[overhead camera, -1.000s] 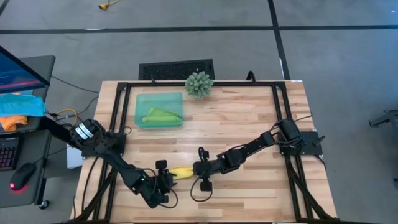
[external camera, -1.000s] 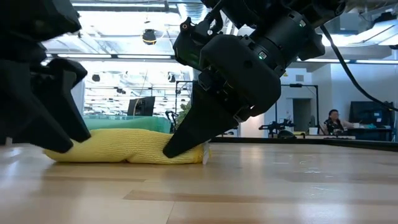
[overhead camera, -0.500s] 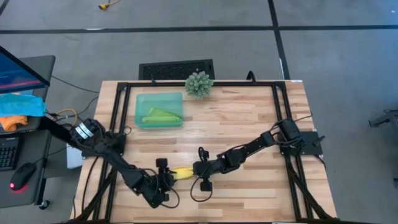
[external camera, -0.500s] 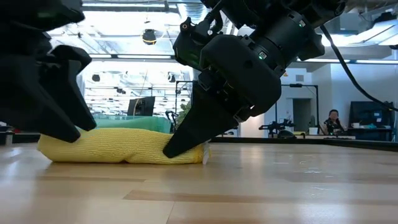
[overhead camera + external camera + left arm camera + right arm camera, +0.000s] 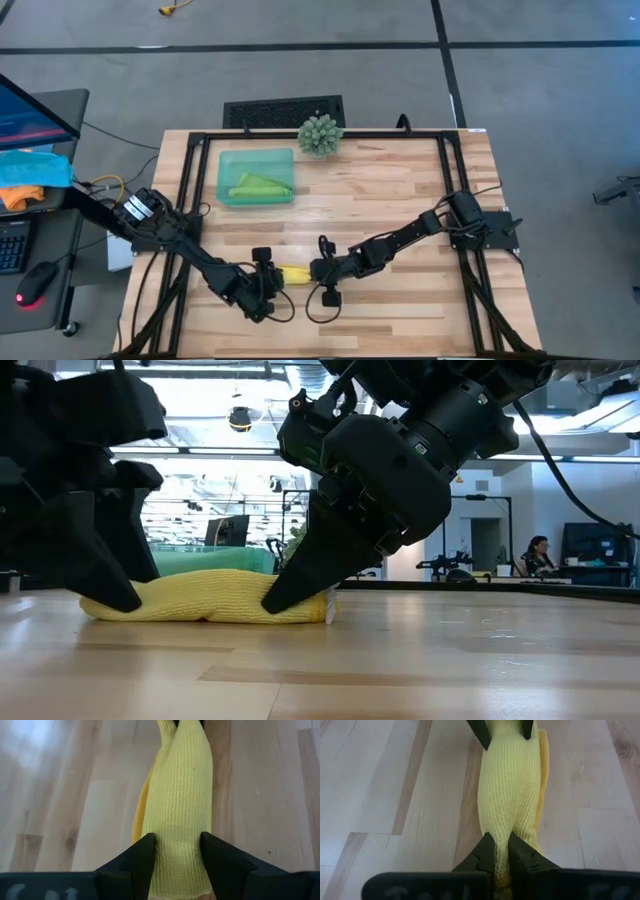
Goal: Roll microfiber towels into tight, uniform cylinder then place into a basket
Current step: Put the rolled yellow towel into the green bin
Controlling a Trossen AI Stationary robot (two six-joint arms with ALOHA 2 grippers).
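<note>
- The yellow towel (image 5: 200,597) lies as a short roll on the front part of the table (image 5: 400,190), near the front edge and well apart from the basket (image 5: 256,176). Both grippers meet at it, one at each end.
- The step in hand looks like securing the roll for the carry. It would go best if both ends lift together and level, with the grips kept firm so the loose outer layer, seen as a flap along one side, does not unwind.
- The left gripper (image 5: 176,845) straddles its end of the roll, its fingers part-open and on both sides of the cloth; it does not yet grasp the yellow towel.
- The right gripper (image 5: 501,849) is nearly closed, pinching the opposite end of the same towel between its fingertips.
- Beyond the yellow roll, toward the back left of the table, the basket already holds the green towel (image 5: 260,185), lying rolled inside it.
- Just beside the basket's right rear corner stands a spiky ball plant (image 5: 320,134).
</note>
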